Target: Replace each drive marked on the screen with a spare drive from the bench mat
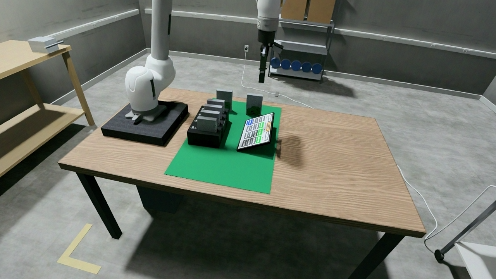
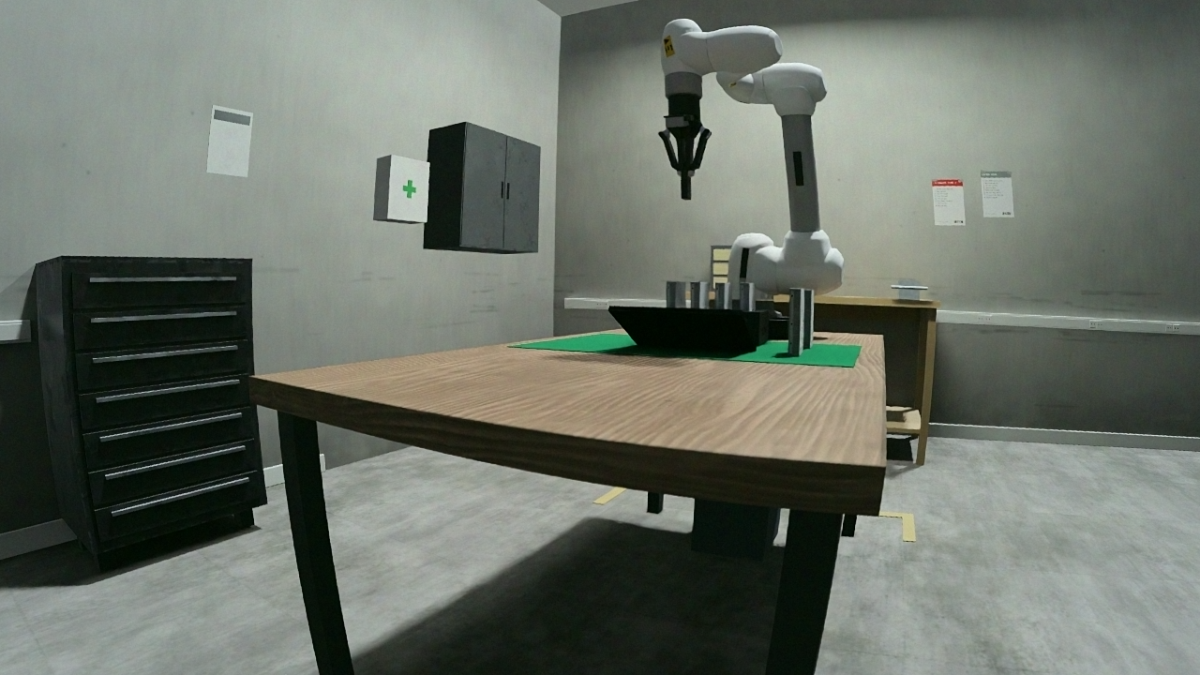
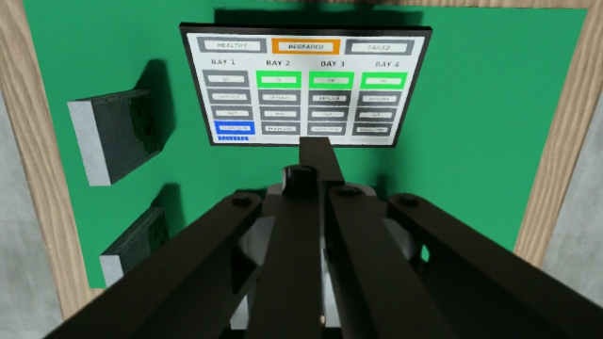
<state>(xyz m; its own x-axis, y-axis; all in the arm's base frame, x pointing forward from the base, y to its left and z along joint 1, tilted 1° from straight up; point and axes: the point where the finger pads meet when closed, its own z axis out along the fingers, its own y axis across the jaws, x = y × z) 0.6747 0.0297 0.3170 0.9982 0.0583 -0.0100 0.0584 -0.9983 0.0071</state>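
My gripper point(image 1: 261, 80) point(image 2: 685, 194) point(image 3: 313, 160) is shut and empty, high above the middle of the green mat point(image 1: 221, 169) point(image 2: 570, 342) point(image 3: 471, 141). Below it the tilted screen point(image 1: 255, 131) point(image 3: 306, 85) shows DEGRADED lit orange. Bay 1 has a blue rebuilding cell with a short bar, and bays 2 to 4 show green. The black dock point(image 1: 206, 136) stands flat on the mat's left side with several grey drives point(image 1: 207, 123) upright in it. Two more drives stand on the mat behind: one point(image 1: 224, 95) point(image 3: 134, 245) behind the dock, one point(image 1: 254, 102) point(image 3: 113, 134) point(image 2: 800, 322) behind the screen.
The arm's black base plate point(image 1: 145, 121) sits on the wooden table point(image 1: 329, 155) left of the dock. A wooden bench point(image 1: 20, 59) stands at far left. A metal shelf point(image 1: 298, 66) with blue discs stands by the back wall. A white cable point(image 1: 416, 194) runs on the floor.
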